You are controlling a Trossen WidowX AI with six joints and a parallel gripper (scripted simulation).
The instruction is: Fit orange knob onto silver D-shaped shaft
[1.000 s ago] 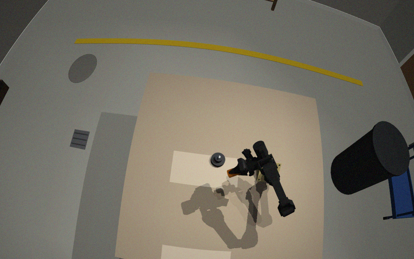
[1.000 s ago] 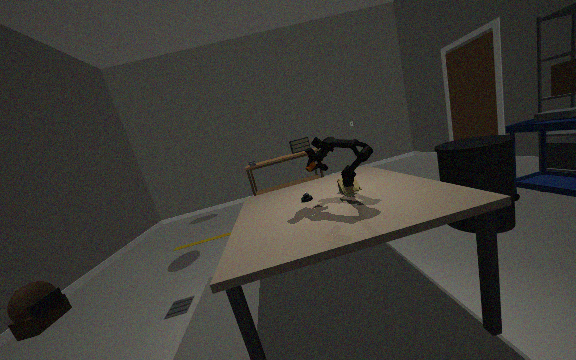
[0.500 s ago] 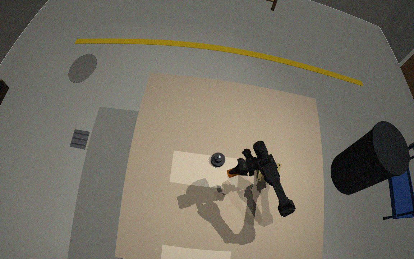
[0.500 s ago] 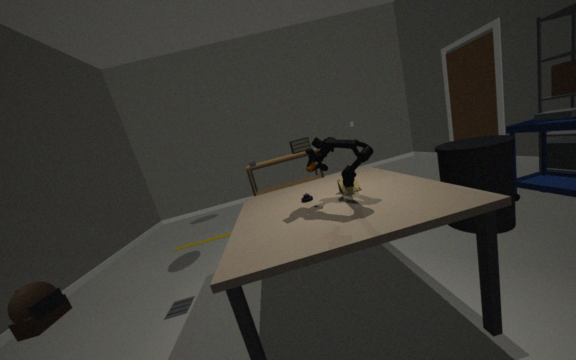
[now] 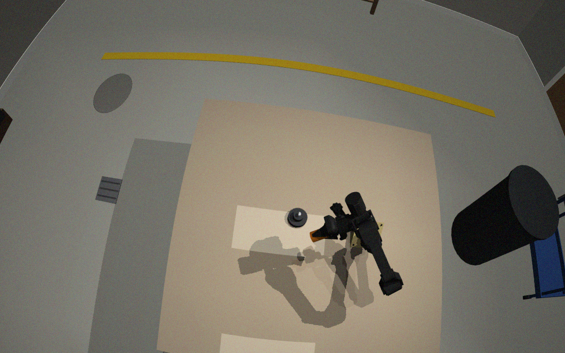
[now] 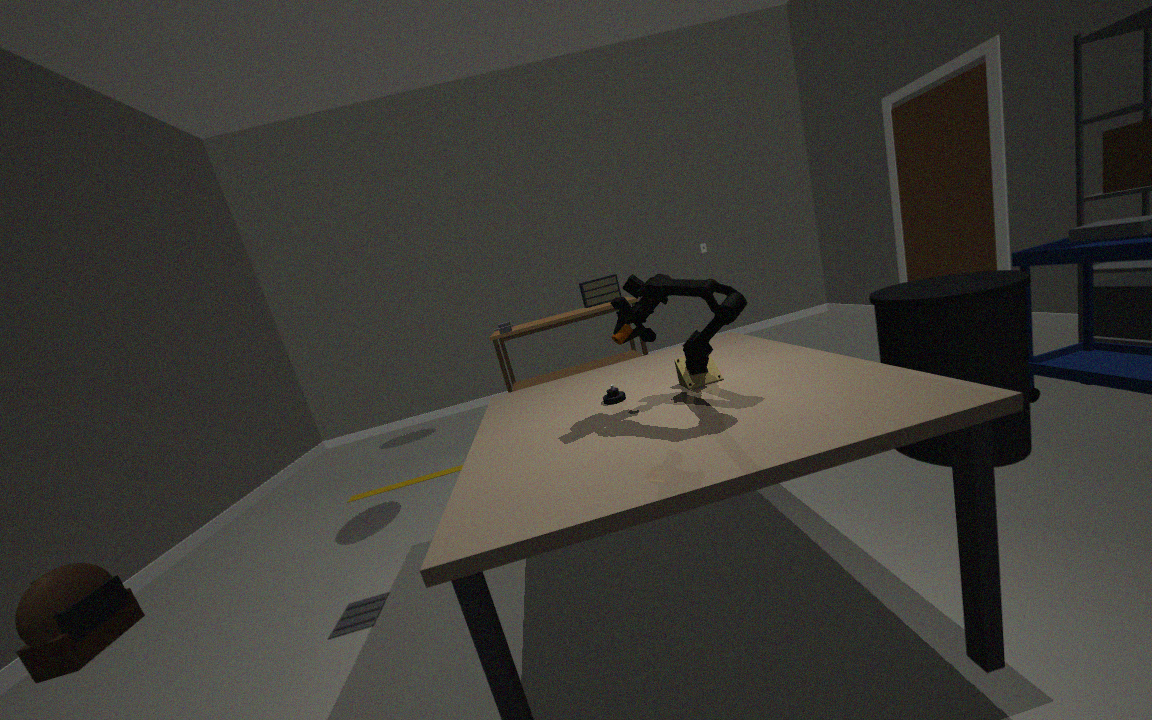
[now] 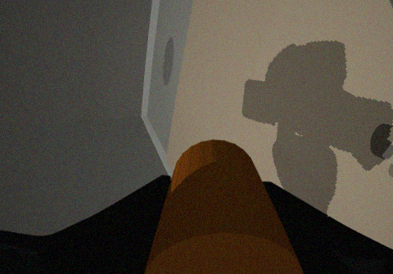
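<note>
The orange knob (image 5: 315, 237) (image 6: 622, 334) (image 7: 221, 200) is held between the fingers of my gripper (image 5: 318, 235) (image 6: 622, 328) (image 7: 215, 188), which is shut on it. The knob is tilted, well above the table. Its hole and flat side are not visible. The round dark pedestal (image 5: 292, 222) (image 6: 613, 399) stands on the table, to the left of the gripper in the top view and below it in the exterior view. The silver shaft (image 5: 298, 214) rises bare from its middle; its flat side is too small to make out. The pedestal is outside the wrist view.
The table (image 5: 320, 144) (image 6: 544, 501) bears the arm's base on a pale yellow plate (image 5: 354, 239) (image 6: 684, 373), right of the pedestal. Arm shadows fall across the table in front of the pedestal. A black barrel (image 5: 495, 219) (image 6: 956, 349) stands on the floor beyond the table's right edge.
</note>
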